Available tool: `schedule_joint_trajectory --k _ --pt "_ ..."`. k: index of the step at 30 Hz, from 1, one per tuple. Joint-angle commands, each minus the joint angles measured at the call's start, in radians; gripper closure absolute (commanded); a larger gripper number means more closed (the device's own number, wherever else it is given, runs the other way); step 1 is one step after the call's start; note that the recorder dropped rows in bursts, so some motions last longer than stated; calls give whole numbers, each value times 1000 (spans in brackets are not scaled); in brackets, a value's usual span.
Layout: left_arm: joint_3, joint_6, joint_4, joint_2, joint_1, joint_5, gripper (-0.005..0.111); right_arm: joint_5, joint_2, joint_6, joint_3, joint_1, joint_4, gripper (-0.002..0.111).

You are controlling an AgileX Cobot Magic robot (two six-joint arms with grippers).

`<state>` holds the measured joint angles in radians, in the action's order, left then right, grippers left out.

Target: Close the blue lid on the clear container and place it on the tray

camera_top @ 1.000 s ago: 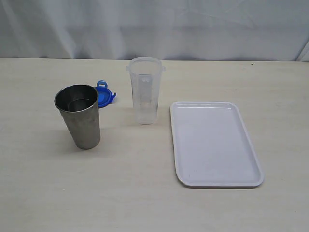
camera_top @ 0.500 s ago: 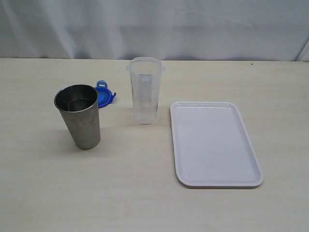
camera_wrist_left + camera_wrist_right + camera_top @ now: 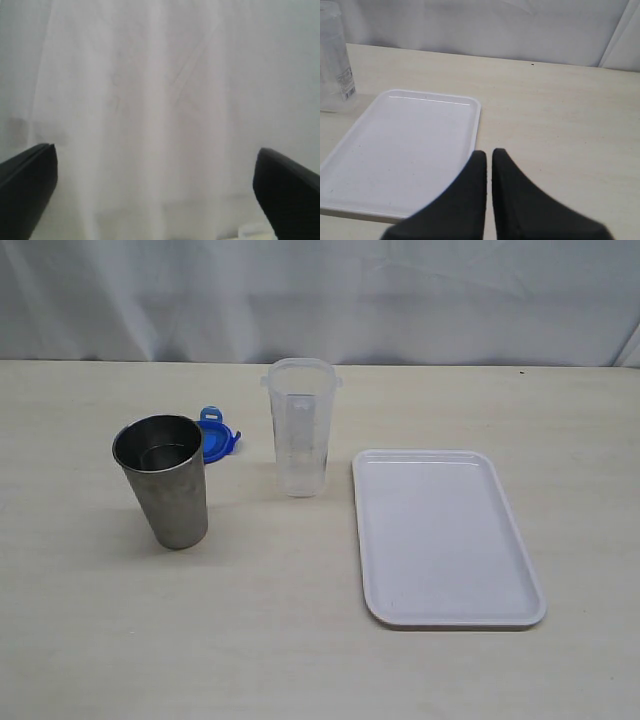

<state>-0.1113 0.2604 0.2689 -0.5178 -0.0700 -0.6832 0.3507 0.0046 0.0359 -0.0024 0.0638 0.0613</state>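
Note:
The clear container [image 3: 299, 428] stands upright and uncovered near the middle of the table; a part of it [image 3: 334, 65] shows in the right wrist view. The blue lid [image 3: 218, 436] lies flat behind the steel cup, partly hidden by it. The white tray [image 3: 444, 535] lies to the right of the container, with nothing on it; it appears again [image 3: 400, 150] in the right wrist view. My right gripper [image 3: 489, 154] is shut with nothing in it, in front of the tray. My left gripper [image 3: 155, 165] is open, facing only the white curtain. Neither gripper shows in the exterior view.
A grey steel cup [image 3: 165, 480] stands upright left of the container, in front of the lid. A white curtain [image 3: 320, 300] hangs behind the table's far edge. Pale wooden tabletop [image 3: 250, 640] lies in front of the objects.

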Motion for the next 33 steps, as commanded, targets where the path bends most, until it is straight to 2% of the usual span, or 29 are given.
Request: schedule_joint_trajectory --k 1,6,19,27,33 --pt "-7 62 135 -138 -7 -55 2 -10 -5 1 2 -4 -2 104" --pt "-7 83 272 -332 -7 -90 2 -10 -5 1 2 -4 -2 104" --pt "-7 -56 276 -807 -7 -408 2 -10 -5 1 2 -4 -2 104" --pt "-8 -188 271 -1035 -7 -538 2 -10 -5 1 2 -4 -2 104" --pt "-56 -208 276 -1172 -7 -538 2 -10 -5 1 2 -4 -2 104"
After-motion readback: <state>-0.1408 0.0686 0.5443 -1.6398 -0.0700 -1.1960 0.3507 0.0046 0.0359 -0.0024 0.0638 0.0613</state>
